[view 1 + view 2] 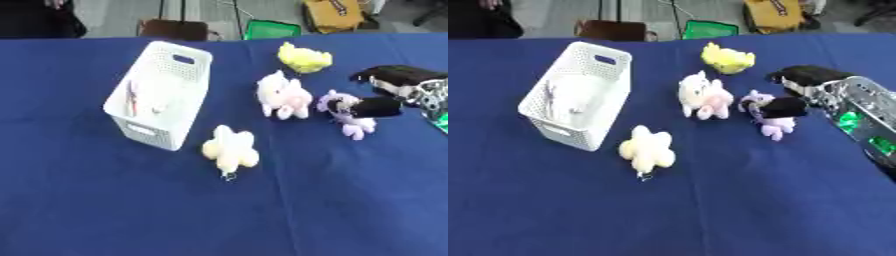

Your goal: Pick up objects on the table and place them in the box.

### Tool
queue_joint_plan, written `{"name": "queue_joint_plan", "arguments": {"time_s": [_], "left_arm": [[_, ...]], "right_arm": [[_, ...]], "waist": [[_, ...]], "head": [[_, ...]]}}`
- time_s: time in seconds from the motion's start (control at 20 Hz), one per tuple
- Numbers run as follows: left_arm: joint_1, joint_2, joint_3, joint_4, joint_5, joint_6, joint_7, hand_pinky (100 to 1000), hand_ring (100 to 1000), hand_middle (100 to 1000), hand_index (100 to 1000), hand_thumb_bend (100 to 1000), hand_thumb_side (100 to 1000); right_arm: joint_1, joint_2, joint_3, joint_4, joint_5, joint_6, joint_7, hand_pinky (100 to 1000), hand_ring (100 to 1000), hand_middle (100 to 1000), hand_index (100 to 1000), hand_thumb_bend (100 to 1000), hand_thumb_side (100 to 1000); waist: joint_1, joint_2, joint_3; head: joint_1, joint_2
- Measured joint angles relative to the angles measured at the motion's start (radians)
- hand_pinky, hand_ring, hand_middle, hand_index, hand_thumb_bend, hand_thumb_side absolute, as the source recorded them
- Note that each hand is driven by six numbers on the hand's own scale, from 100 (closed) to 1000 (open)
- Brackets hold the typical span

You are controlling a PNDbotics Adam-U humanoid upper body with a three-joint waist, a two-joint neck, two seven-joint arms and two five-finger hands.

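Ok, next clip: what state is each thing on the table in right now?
Basket: upright, open top, something pale inside.
Purple toy: on the cloth, right robot hand on it; grip unclear.
White and pink toy: lying on the cloth, untouched.
Yellow toy: on the cloth, untouched.
Cream toy: flat beside the basket.

A blue cloth (219, 215) covers the table from edge to edge, smooth apart from faint creases, evenly lit with only soft shadows. Beyond its far edge lies a pale grey floor (109, 17). A brown chair (175, 29) stands against the table's far side, with thin dark poles (171, 9) rising behind it. Just right of the chair sits a green crate (271, 29), and further right a yellow-brown bag (332, 14). A dark shape (39, 20) fills the far left corner; what it is cannot be told
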Motion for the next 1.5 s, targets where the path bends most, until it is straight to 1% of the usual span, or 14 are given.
{"name": "queue_joint_plan", "arguments": {"time_s": [0.3,0.55,0.85,1.1,1.15,1.2,1.25,1.35,1.4,1.45,1.5], "left_arm": [[-0.001,0.0,0.0,0.0,0.0,0.0,0.0,727,745,777,756,100,622],[-0.002,-0.001,0.0,0.0,0.0,0.0,0.0,727,745,777,756,100,621],[-0.002,-0.001,0.0,0.0,0.0,0.0,0.0,727,745,777,755,100,622],[-0.002,-0.002,0.0,0.0,0.0,0.0,0.0,727,745,778,755,100,622],[-0.002,-0.004,0.0,0.0,0.0,0.0,0.0,727,745,778,755,100,621],[-0.002,-0.006,0.0,0.0,0.0,0.0,0.0,727,745,778,755,100,621],[-0.002,-0.008,0.0,0.0,0.0,0.0,0.0,727,745,778,755,100,622],[-0.002,-0.009,0.0,0.0,0.0,0.0,0.0,727,745,778,755,100,622],[-0.002,-0.009,0.0,0.0,0.0,0.0,0.0,727,745,778,755,100,623],[-0.002,-0.009,0.0,0.0,0.0,0.0,0.0,727,745,778,755,100,623],[-0.002,-0.009,0.0,0.0,0.0,0.0,0.0,727,745,778,755,100,623]], "right_arm": [[-0.012,0.025,0.002,0.074,0.025,-0.02,0.003,932,1000,925,1000,503,919],[-0.021,0.042,0.001,0.132,0.036,-0.04,0.015,933,1000,928,1000,506,915],[-0.031,0.059,0.001,0.18,0.044,-0.058,0.018,935,1000,928,1000,511,902],[-0.038,0.068,-0.005,0.215,0.048,-0.061,0.02,938,1000,926,1000,519,889],[-0.039,0.069,-0.006,0.221,0.048,-0.061,0.02,937,1000,917,1000,509,877],[-0.041,0.07,-0.006,0.224,0.048,-0.061,0.019,935,1000,881,1000,473,846],[-0.041,0.07,-0.006,0.225,0.048,-0.062,0.018,934,1000,866,1000,455,842],[-0.042,0.073,-0.006,0.224,0.048,-0.064,0.013,930,1000,813,975,374,846],[-0.042,0.073,-0.006,0.223,0.049,-0.064,0.008,930,1000,803,967,357,851],[-0.043,0.074,-0.006,0.222,0.051,-0.063,0.001,927,994,757,924,291,834],[-0.044,0.074,-0.006,0.22,0.052,-0.061,-0.006,926,991,749,917,281,828]], "waist": [[0.002,0.004,0.005],[0.003,0.005,0.005],[0.003,0.007,0.007],[0.004,0.01,0.011],[0.004,0.01,0.011],[0.004,0.01,0.012],[0.004,0.01,0.012],[0.005,0.01,0.012],[0.005,0.01,0.012],[0.005,0.01,0.011],[0.005,0.01,0.011]], "head": [[0.0,-0.002],[0.0,-0.008],[0.0,-0.009],[0.0,-0.012],[-0.001,-0.013],[-0.001,-0.013],[-0.001,-0.013],[-0.001,-0.013],[-0.002,-0.013],[-0.002,-0.013],[-0.003,-0.013]]}}
